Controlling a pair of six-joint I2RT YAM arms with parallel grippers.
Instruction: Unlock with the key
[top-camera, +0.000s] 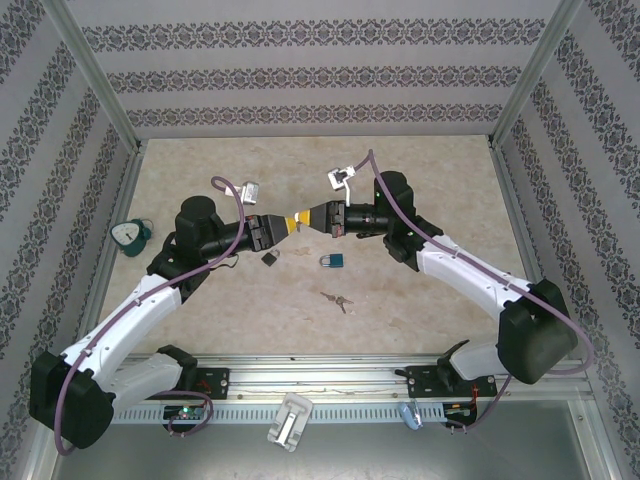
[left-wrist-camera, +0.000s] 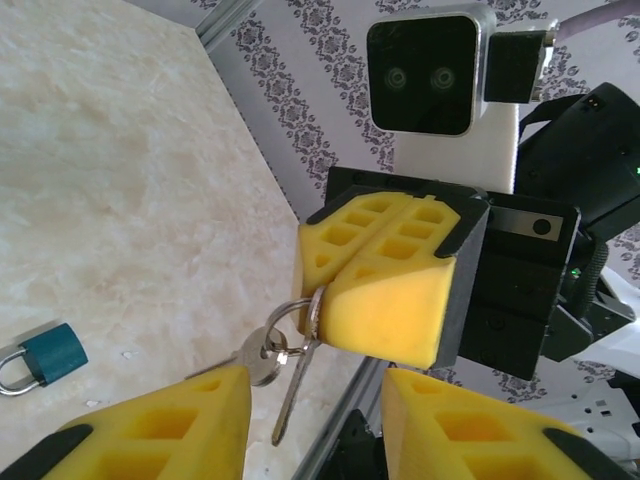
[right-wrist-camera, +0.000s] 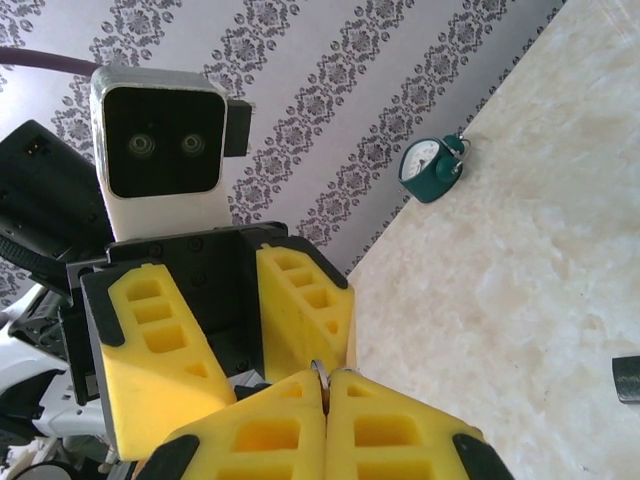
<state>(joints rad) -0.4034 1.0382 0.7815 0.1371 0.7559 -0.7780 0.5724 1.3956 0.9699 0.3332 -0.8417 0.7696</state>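
Pinching the key ring (left-wrist-camera: 285, 318) mid-air, the right gripper (left-wrist-camera: 320, 288) is fully closed; the left gripper (left-wrist-camera: 315, 420) is hovering part-open around the dangling key (left-wrist-camera: 288, 400), gripping nothing. The padlock (left-wrist-camera: 45, 357) is lying on the table (left-wrist-camera: 120, 150), not yet unlocked.

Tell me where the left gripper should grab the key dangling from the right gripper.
Probably the upper part of the hanging key, just under the key ring that the right gripper pinches, leaving the tip free for a lock. The key hangs edge-on inside the open left gripper, flat faces toward its pads, so come in level from the side and close straight across.
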